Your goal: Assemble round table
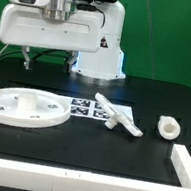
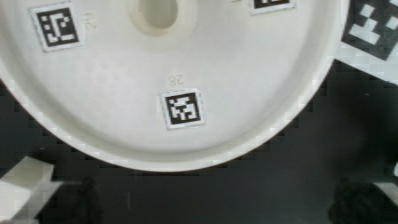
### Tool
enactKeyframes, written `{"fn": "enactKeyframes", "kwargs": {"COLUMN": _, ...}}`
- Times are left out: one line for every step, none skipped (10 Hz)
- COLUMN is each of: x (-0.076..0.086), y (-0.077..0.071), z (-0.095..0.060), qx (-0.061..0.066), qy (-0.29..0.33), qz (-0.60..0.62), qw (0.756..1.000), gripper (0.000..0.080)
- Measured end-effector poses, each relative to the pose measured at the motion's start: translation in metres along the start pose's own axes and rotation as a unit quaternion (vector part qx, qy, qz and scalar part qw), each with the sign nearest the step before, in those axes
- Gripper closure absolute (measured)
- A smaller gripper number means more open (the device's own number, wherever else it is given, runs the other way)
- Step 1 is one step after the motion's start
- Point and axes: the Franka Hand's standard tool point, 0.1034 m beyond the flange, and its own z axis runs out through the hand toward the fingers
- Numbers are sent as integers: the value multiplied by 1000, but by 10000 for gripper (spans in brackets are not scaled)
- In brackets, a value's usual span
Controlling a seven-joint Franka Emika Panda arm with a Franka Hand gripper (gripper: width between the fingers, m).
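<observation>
Three white parts of the round table lay apart on the black table [image 1: 154, 99]. The large rimmed disc [image 1: 22, 107] was toward the exterior view's left, the flat elongated base piece [image 1: 118, 118] near the middle, and the short thick leg [image 1: 166, 127] toward the exterior view's right. We saw the base piece lying slantwise across the marker board [image 1: 84, 106]. The leg sat well apart from it, near the white border rail [image 1: 186, 160] on that side. None of the three parts touched another.

The gripper [image 2: 199, 196] hung above the disc, clear of it and holding nothing. In the wrist view we found one finger [image 2: 25, 182] at a corner of the frame and only a dim shape at the opposite corner. From that we judged the claw to be spread wide.

The disc filled most of that view. Its rounded rim [image 2: 107, 150] curved just beyond the gap between the fingers, and bare black table lay under the gap itself. On the disc's face we made out a square tag [image 2: 182, 108] near the rim, a second tag [image 2: 57, 27] farther in, and the oval central hole [image 2: 160, 15]. In the exterior view the arm's white body [image 1: 55, 25] stood over the far side of the disc.
</observation>
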Motion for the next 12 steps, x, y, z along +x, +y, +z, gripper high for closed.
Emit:
{"fn": "enactKeyframes", "kwargs": {"x": -4, "y": 1, "z": 1, "qx": 2, "qy": -1, "qz": 1, "qw": 1000, "gripper": 151}}
{"fn": "enactKeyframes", "kwargs": {"x": -17, "y": 5, "z": 3, "qx": 8, "qy": -2, "qz": 14, "qw": 1000, "gripper": 151}}
{"fn": "enactKeyframes", "kwargs": {"x": -35, "y": 9, "z": 7, "qx": 12, "qy": -6, "qz": 11, "qw": 1000, "gripper": 151}}
{"fn": "enactKeyframes", "kwargs": {"x": -45, "y": 14, "z": 9, "qx": 10, "qy": -7, "qz": 9, "qw": 1000, "gripper": 151}}
{"fn": "enactKeyframes", "kwargs": {"x": -49, "y": 19, "z": 9, "qx": 4, "qy": -5, "qz": 12, "qw": 1000, "gripper": 151}}
{"fn": "enactKeyframes", "kwargs": {"x": -48, "y": 18, "z": 9, "qx": 2, "qy": -4, "qz": 11, "qw": 1000, "gripper": 151}}
{"fn": "enactKeyframes", "kwargs": {"x": -46, "y": 14, "z": 10, "qx": 5, "qy": -7, "qz": 19, "qw": 1000, "gripper": 151}}
{"fn": "enactKeyframes", "kwargs": {"x": -43, "y": 12, "z": 12, "qx": 7, "qy": -12, "qz": 21, "qw": 1000, "gripper": 151}}
{"fn": "enactKeyframes", "kwargs": {"x": -45, "y": 13, "z": 13, "qx": 6, "qy": -13, "qz": 20, "qw": 1000, "gripper": 151}}
{"fn": "enactKeyframes", "kwargs": {"x": -45, "y": 14, "z": 13, "qx": 6, "qy": -14, "qz": 21, "qw": 1000, "gripper": 151}}
{"fn": "enactKeyframes", "kwargs": {"x": -45, "y": 14, "z": 13, "qx": 10, "qy": -16, "qz": 23, "qw": 1000, "gripper": 151}}
{"fn": "enactKeyframes", "kwargs": {"x": -42, "y": 19, "z": 11, "qx": 30, "qy": -29, "qz": 40, "qw": 998, "gripper": 151}}
